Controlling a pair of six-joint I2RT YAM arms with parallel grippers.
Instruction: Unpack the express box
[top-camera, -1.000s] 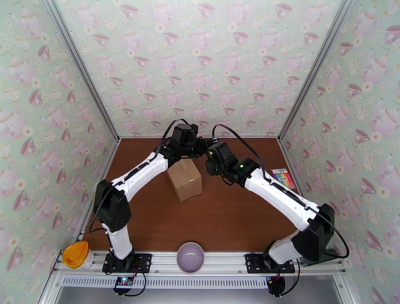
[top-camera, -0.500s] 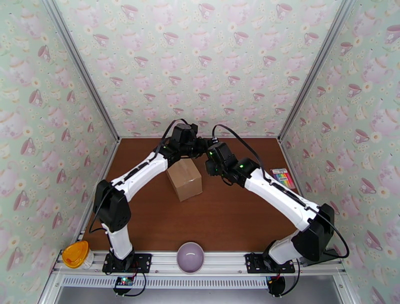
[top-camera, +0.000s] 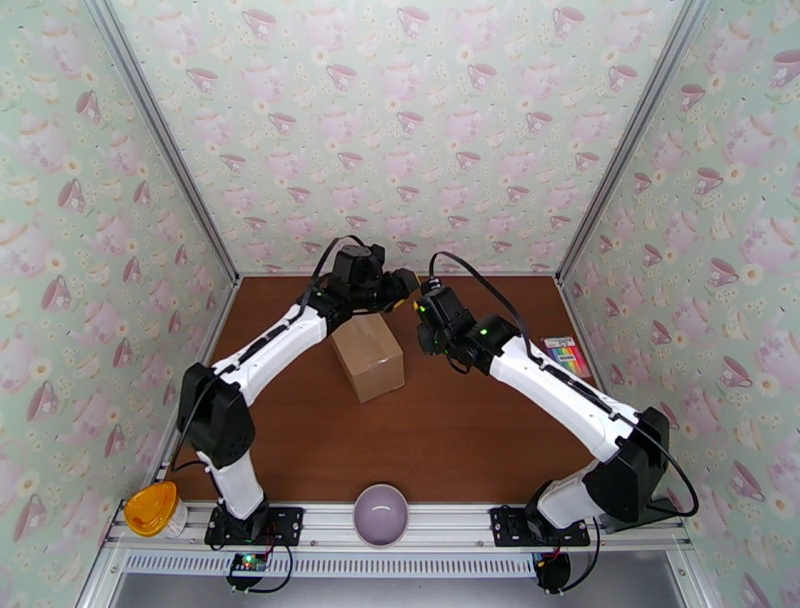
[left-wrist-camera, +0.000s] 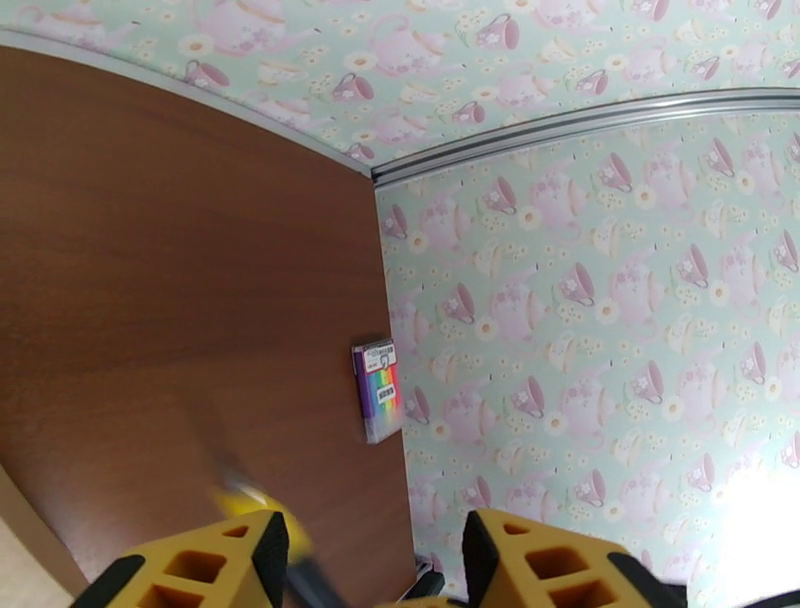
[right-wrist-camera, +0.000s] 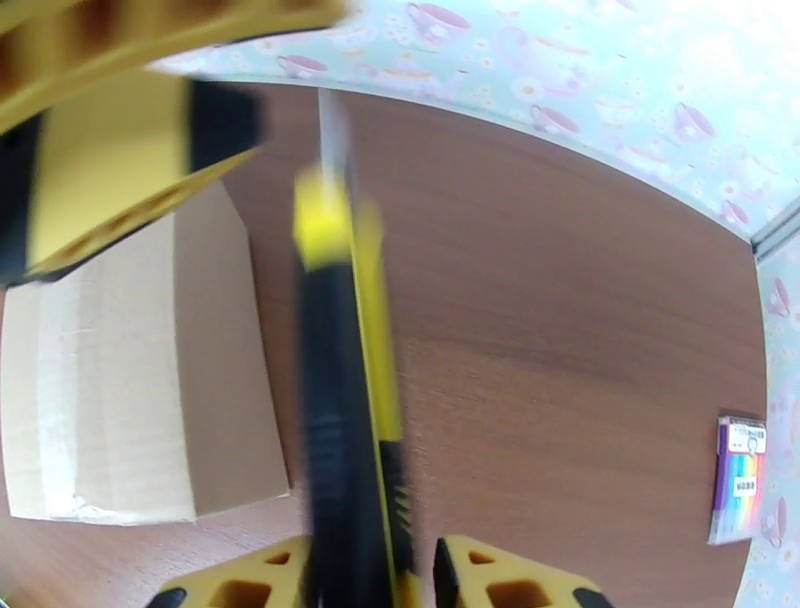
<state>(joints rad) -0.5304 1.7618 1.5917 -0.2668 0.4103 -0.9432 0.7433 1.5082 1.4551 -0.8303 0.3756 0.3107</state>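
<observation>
The express box (top-camera: 368, 357) is a brown carton, flaps closed, standing in the middle of the brown table; it also lies at the left of the right wrist view (right-wrist-camera: 130, 380). A yellow and black utility knife (right-wrist-camera: 345, 400) runs up between the fingers of my right gripper (right-wrist-camera: 375, 585), which is shut on its handle just behind and right of the box (top-camera: 425, 298). My left gripper (top-camera: 400, 283) hovers at the box's far edge, jaws open (left-wrist-camera: 375, 560). The knife shows as a yellow blur (left-wrist-camera: 262, 505) near its left finger.
A rainbow-coloured packet (top-camera: 566, 355) lies by the right wall (left-wrist-camera: 378, 390). A purple bowl (top-camera: 381, 514) sits on the front rail between the arm bases, and an orange-lidded container (top-camera: 150, 508) at the front left corner. Patterned walls close in three sides.
My left gripper has opened, let go of the knife and drawn back to the left. My right gripper has closed on the knife handle. The box has not moved.
</observation>
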